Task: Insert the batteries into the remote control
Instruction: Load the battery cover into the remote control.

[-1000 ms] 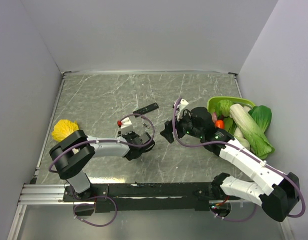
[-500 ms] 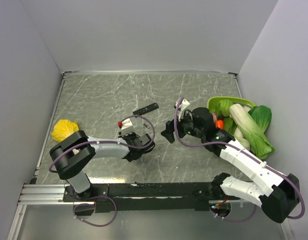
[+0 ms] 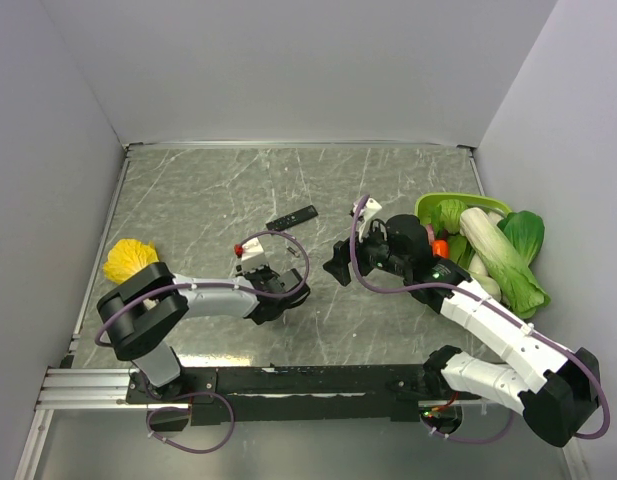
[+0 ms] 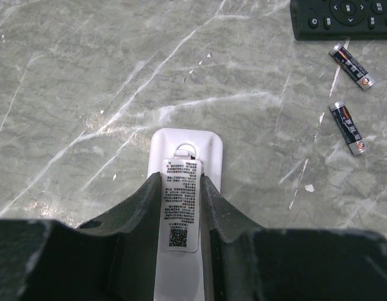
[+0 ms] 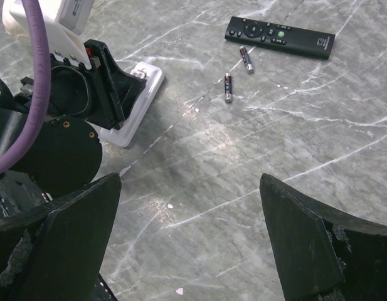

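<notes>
Left gripper [image 4: 181, 182] partly closed, clamping the remote [image 4: 187, 141] by its sides; we lose its near end under the gripper; its sticker [image 4: 180, 207] has a QR code, print unreadable; batteries [image 4: 348, 128] lie on the table [image 4: 86, 75] near the black remote [image 4: 344, 15], cut off at frame top; right gripper [image 5: 188, 188] wide open, empty.

- Table [image 3: 208, 190], centre: remote [image 4: 187, 141] on it, betw. fingers of L gripper [image 4: 180, 182].
- Beyond remote, to its right in L wrist view: long remote [image 4: 344, 15], crosswise.
- Far battery [image 4: 351, 57] just beside long remote. Near battery [image 4: 347, 128] closer to remote. The two lie apart.
- R edge: bowl [image 3: 428, 205] w/ veg [image 3: 498, 255] in and over it.
- L edge: poss. a sponge [image 3: 128, 258], beside L arm.
</notes>
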